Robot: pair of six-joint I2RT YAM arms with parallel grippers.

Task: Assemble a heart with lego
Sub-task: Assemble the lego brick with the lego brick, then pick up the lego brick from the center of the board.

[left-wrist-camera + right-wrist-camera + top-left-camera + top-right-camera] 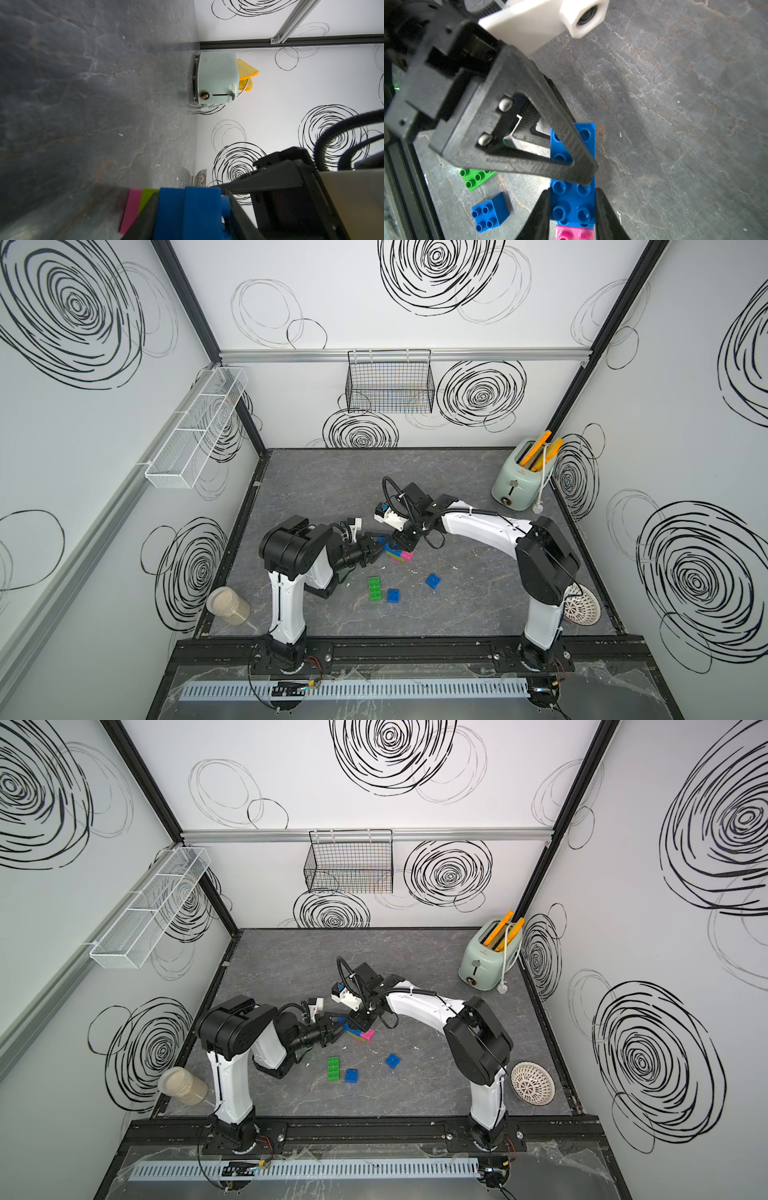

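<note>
The left gripper [376, 548] straddles the blue end of the heart [402, 556], which lies at the middle of the tabletop [478, 489]; I cannot tell whether it pinches. The right gripper [573, 191] is clamped across the heart's blue top brick. Loose lego [375, 588] lies nearer the front edge.

White arm shells [286, 605], black joints [291, 547]; ribbed black cable [388, 489]; two silver screws [506, 104] in left claw [581, 174].
</note>
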